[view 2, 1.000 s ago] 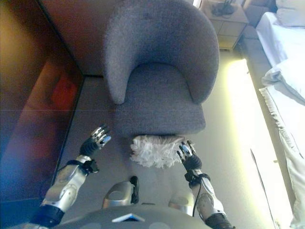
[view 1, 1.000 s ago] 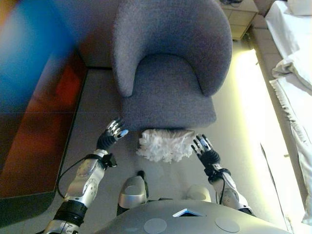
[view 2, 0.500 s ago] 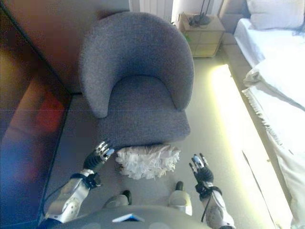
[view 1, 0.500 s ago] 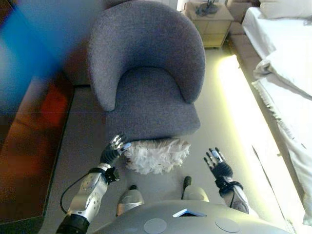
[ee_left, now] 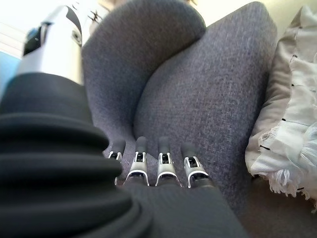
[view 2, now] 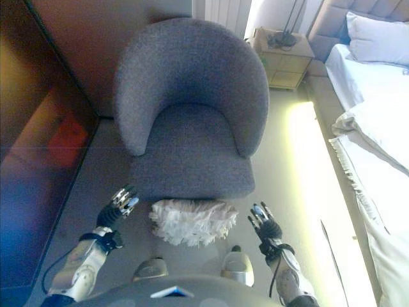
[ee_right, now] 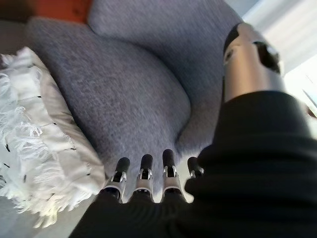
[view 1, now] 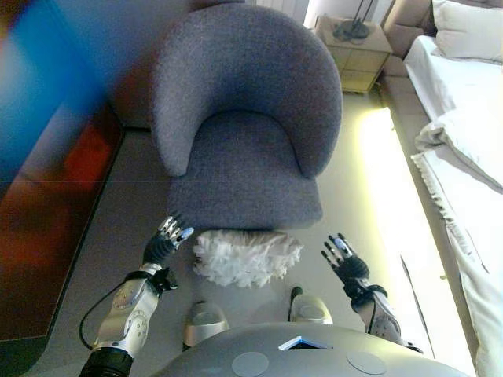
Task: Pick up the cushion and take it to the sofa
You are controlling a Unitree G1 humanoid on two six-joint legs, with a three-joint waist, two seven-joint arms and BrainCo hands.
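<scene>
A white fringed cushion [view 1: 245, 256] lies on the floor against the front of the grey armchair [view 1: 247, 141]. It also shows in the left wrist view [ee_left: 292, 124] and the right wrist view [ee_right: 39, 144]. My left hand [view 1: 165, 242] is open, fingers straight, just left of the cushion and apart from it. My right hand [view 1: 342, 261] is open, a little to the cushion's right, holding nothing.
A dark wooden cabinet [view 1: 47, 204] stands along the left. A bed with white bedding [view 1: 464, 133] runs along the right. A small bedside table [view 1: 357, 51] stands behind the armchair at the back right. Pale floor [view 1: 377, 188] lies between armchair and bed.
The camera has shifted. My left hand has drawn back a little from the cushion's left edge. My right hand stays open to the cushion's right.
</scene>
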